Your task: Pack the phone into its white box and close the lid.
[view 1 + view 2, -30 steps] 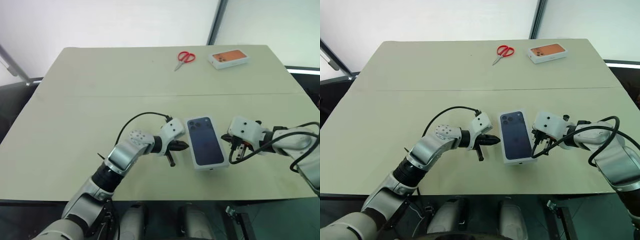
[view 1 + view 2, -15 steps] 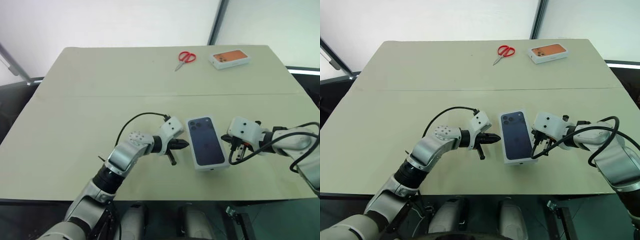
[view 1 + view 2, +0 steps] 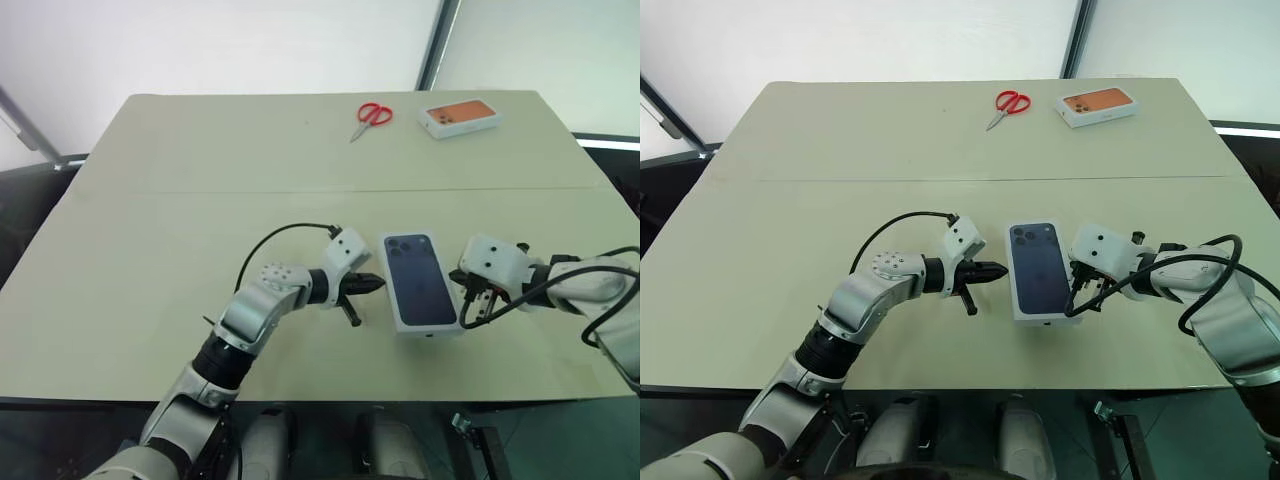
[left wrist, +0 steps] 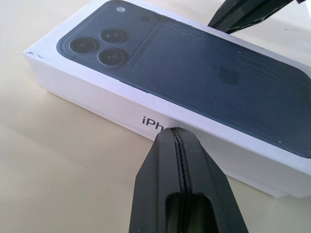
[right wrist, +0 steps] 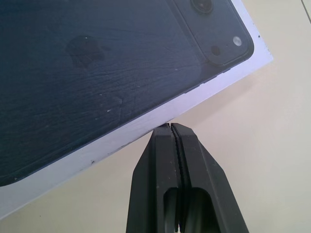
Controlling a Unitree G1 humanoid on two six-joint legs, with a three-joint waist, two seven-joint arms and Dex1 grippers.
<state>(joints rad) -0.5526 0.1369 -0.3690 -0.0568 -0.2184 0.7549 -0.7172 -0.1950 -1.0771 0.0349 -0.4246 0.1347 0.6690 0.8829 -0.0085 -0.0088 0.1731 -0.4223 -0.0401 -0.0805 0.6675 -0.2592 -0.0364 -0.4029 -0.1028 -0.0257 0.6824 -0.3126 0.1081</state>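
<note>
The lid [image 3: 420, 292], white with a dark blue phone picture on top, sits closed over the white box on the beige table [image 3: 150, 250], near its front edge. The phone is hidden. My left gripper [image 3: 378, 284] is shut and lies level, its tip touching the lid's left side wall [image 4: 146, 114] by the printed lettering. My right gripper [image 3: 1075, 296] is also shut, its tip against the lid's right edge [image 5: 146, 124]. The box lies between the two tips.
Red scissors [image 3: 371, 116] and a white box with an orange-printed face [image 3: 458, 117] lie at the table's far side. The table's front edge [image 3: 320, 398] runs close below the box. Black cables loop off both wrists.
My left gripper has swung a little toward the box, which has slid slightly to the right and straightened. The right gripper has stayed at its right edge.
</note>
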